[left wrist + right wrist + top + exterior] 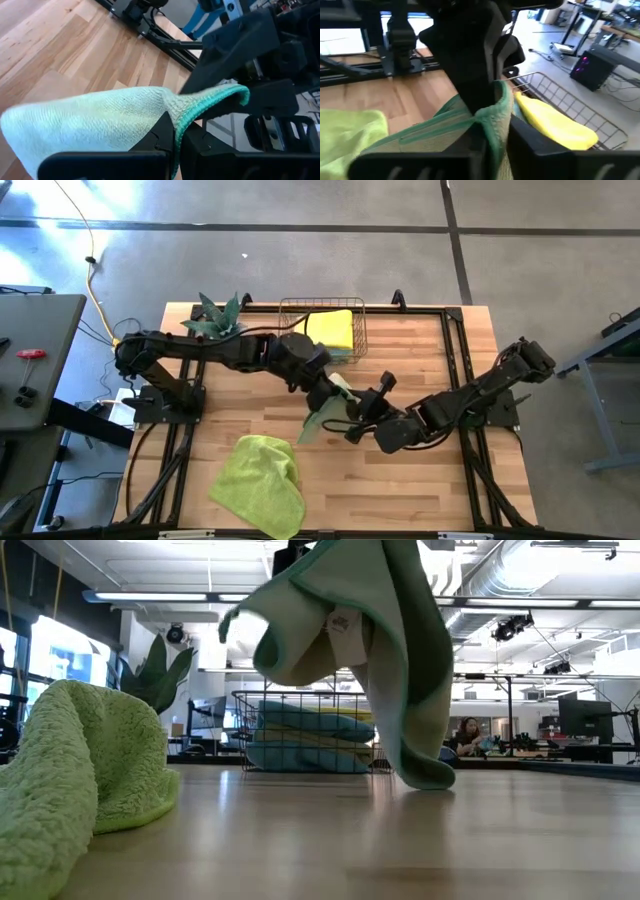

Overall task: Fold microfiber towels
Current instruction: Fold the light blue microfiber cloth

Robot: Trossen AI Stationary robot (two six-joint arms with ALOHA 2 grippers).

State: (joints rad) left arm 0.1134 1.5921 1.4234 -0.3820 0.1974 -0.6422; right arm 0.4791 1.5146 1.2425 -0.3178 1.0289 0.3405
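Observation:
A pale sage green towel [325, 418] hangs over the middle of the table, held up by both grippers. My left gripper [338, 387] is shut on it from the left, and my right gripper [357, 415] is shut on it close beside. In the low view the sage green towel [400, 660] droops in folds, and its lowest corner [432, 778] reaches about down to the table top. A lime green towel [262, 480] lies crumpled on the near left of the table. More towels, a yellow one [330, 328] on top, lie stacked in the wire basket [358, 340]. My left gripper pinches the towel's darker green hemmed edge [181, 116] between its two fingers, slanting down from the table's left. The cloth spreads slack to one side of the fingers. My right gripper pinches the same hemmed edge [501, 107] a little farther along, coming from the table's right. The towel hangs below it.
The wire basket stands at the far middle of the table. A green spiky plant [215, 318] is at the far left corner. A black frame [455, 360] runs around the table top. Bare wood [420, 490] lies near the front right.

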